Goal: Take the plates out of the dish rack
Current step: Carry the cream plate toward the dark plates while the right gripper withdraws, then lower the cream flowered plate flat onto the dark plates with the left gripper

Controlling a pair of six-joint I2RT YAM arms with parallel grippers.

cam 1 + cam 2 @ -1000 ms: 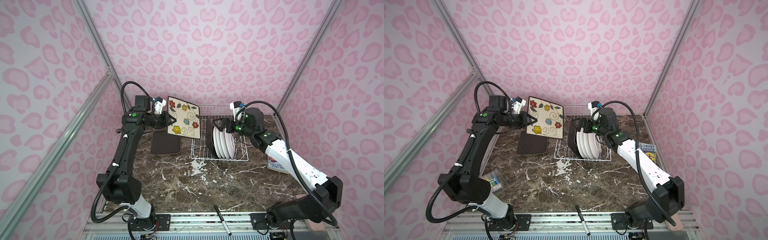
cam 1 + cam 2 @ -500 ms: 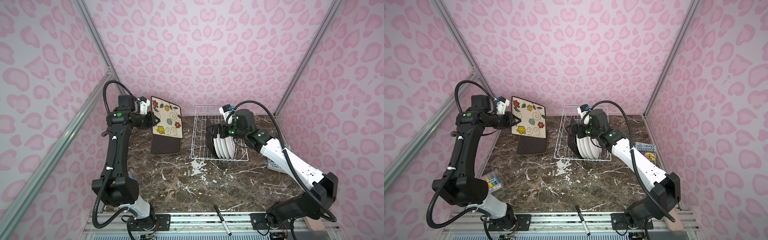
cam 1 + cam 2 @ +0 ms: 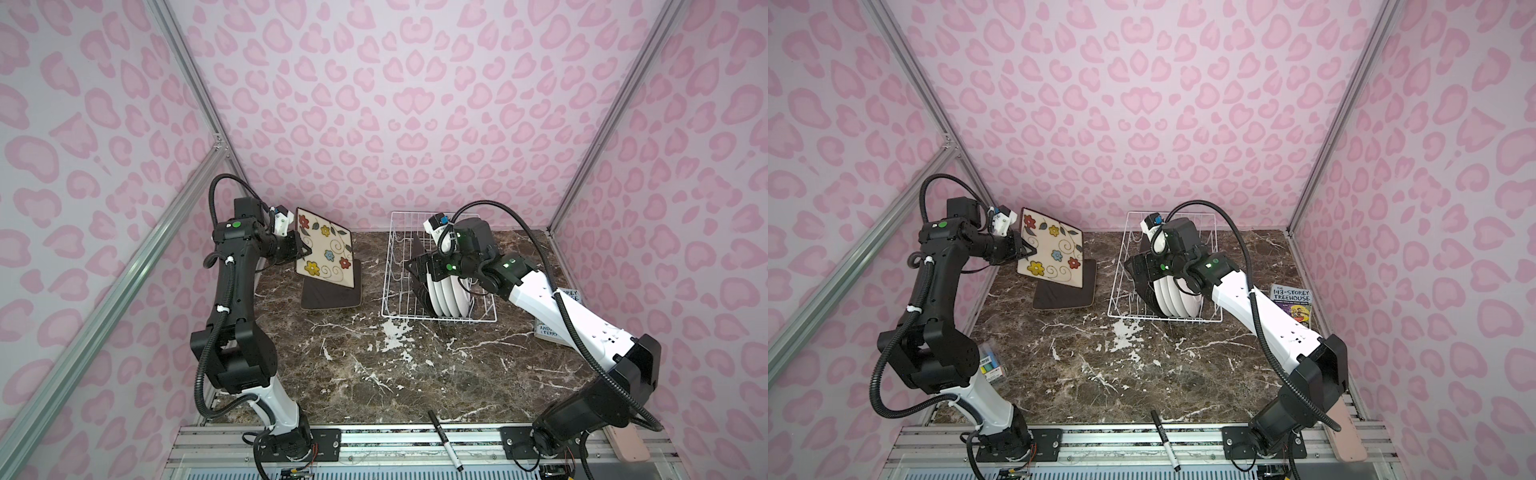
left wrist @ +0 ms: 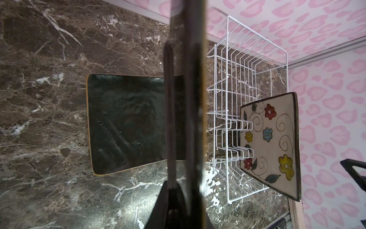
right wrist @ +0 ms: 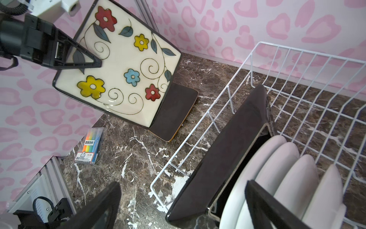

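On the marble table (image 3: 1142, 374) a book (image 3: 1292, 300) reads "143-Storey Treehouse", partly hidden by the right arm (image 3: 1266, 320). The left gripper (image 3: 304, 252) clamps the flowered square plate (image 3: 328, 253); the right gripper (image 3: 420, 271) is spread wide.

This is a robot lab: pink spotted walls (image 3: 415, 104) on metal poles (image 3: 198, 83) close in a marble table (image 3: 374, 374) with two robot arms (image 3: 232, 291).

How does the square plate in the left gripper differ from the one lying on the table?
The held plate hangs tilted in the left gripper; the table plate lies flat. The held plate shows its cream flowered face; the table plate its dark back. Both are square, outside the rack.
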